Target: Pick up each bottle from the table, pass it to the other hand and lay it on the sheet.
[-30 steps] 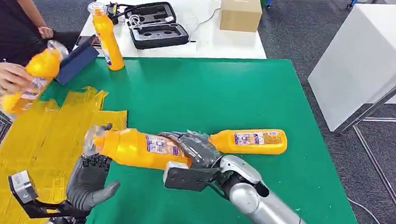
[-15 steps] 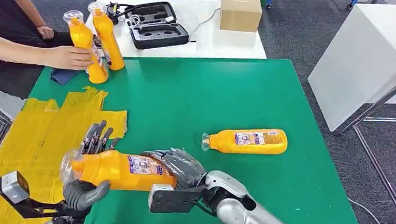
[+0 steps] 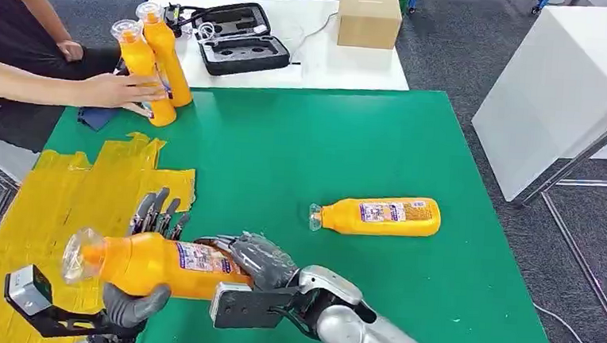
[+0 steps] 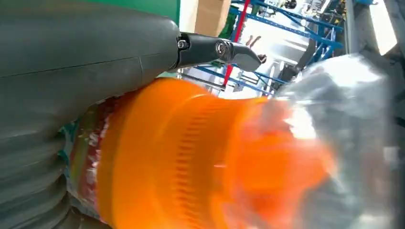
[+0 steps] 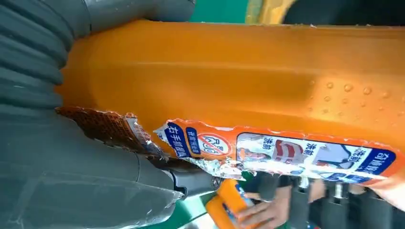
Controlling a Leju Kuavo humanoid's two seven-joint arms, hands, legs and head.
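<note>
In the head view, low in the frame, the right hand (image 3: pixel 259 263) is wrapped around the thick end of a long orange plastic bottle with a clear cap (image 3: pixel 147 264). It holds the bottle flat, on its side, with the cap end pointing to the left of the frame. That looks like the handover: the left hand (image 3: pixel 140 289) sits under the cap end with its thumb below the bottle and its fingers (image 3: pixel 157 213) sticking up behind it, spread apart. I judge it is cupping the bottle but has not closed on it. The crinkly yellow sheet (image 3: pixel 59 204) lies just left of the bottle, so there is plenty of room to lay it down there. A second orange bottle lying on its side (image 3: pixel 377 215) waits at the middle right of the green counter (image 3: pixel 302 147), well apart from both hands. At the upper left, a person's hand (image 3: pixel 118 90) holds one of two standing orange bottles (image 3: pixel 154 63), close to the far edge of the sheet, so that corner is busy.

In the left wrist view, the orange neck and clear cap (image 4: pixel 248 157) are very close and blurry. The grey thumb (image 4: pixel 86 52) lies along the bottle, and I cannot tell how the darker fingers sit.

In the right wrist view, the grey hand (image 5: pixel 62 157) presses hard on the orange body and its torn label (image 5: pixel 267 152).
</note>
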